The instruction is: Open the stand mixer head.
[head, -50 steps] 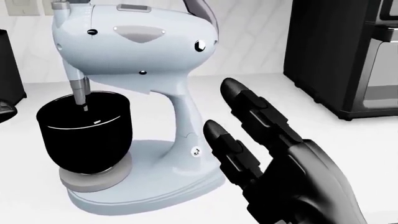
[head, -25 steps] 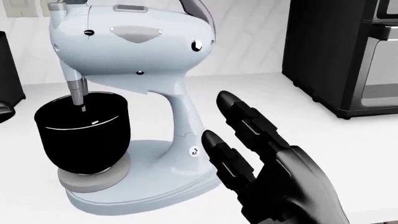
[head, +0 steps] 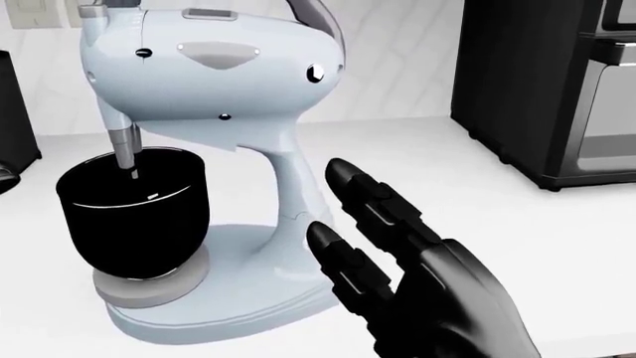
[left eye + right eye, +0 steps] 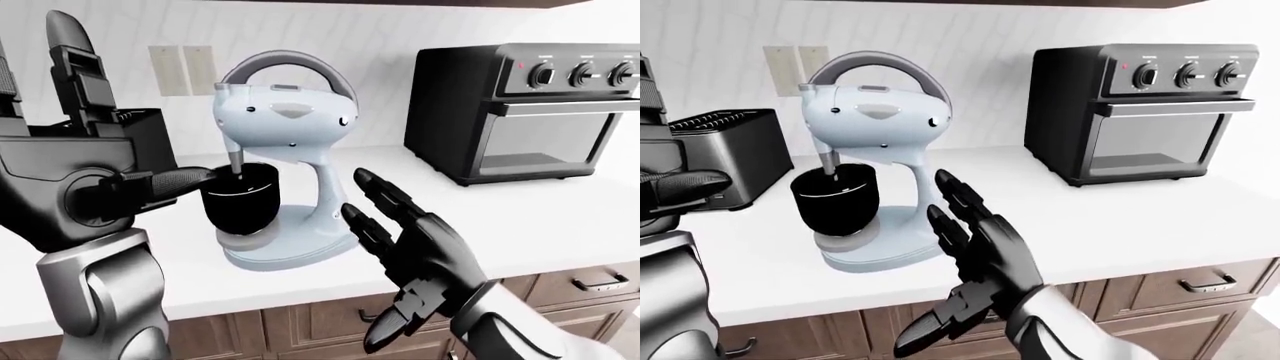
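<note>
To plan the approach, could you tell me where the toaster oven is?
In the right-eye view the toaster oven stands on the counter's right side against the wall, right of the stand mixer.

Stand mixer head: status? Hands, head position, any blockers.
Right hand open, beside the stand mixer neck, not touching. Left hand open, raised, apart. Mixer head down, beater in black bowl. Nothing blocking.

A pale blue stand mixer stands on the white counter, its head down over a black bowl, with a black toaster oven well apart at the view's right. The right hand hovers just beside the mixer's column, fingers spread and apart from it. The left hand is raised at the view's left, fingers upright and spread, partly hiding a black toaster.
</note>
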Robot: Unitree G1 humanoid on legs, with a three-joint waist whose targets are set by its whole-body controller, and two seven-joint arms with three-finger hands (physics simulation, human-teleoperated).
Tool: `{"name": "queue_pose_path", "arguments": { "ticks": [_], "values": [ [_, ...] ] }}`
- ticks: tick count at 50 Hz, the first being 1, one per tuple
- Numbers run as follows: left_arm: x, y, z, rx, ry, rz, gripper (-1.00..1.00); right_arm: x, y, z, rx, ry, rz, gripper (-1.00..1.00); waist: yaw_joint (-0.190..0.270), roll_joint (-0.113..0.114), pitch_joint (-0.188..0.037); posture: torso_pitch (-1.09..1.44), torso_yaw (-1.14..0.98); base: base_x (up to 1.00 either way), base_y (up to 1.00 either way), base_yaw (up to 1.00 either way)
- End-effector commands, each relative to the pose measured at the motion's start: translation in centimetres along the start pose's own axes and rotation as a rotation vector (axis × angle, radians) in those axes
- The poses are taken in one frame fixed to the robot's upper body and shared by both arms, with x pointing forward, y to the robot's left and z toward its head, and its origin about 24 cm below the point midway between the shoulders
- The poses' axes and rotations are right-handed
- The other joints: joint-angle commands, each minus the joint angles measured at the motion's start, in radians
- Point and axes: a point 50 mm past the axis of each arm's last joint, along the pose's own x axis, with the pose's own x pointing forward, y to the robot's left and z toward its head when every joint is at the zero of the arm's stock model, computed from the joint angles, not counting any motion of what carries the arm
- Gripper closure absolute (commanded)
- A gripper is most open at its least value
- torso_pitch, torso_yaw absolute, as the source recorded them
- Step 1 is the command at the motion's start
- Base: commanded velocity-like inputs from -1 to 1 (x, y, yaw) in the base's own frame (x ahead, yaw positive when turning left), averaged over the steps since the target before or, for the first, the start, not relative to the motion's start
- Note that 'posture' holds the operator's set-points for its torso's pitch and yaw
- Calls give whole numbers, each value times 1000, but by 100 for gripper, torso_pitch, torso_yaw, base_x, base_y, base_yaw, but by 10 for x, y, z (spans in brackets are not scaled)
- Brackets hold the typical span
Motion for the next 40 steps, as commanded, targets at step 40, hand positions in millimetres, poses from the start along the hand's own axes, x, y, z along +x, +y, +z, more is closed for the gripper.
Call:
{"name": "queue_pose_path", "arguments": {
  "ticks": [40],
  "values": [
    [4, -4, 6, -4, -39, -23, -97, 16, -13, -5, -30, -28, 6, -100, 0, 11, 2, -47, 0, 0, 0, 0]
  ]
}}
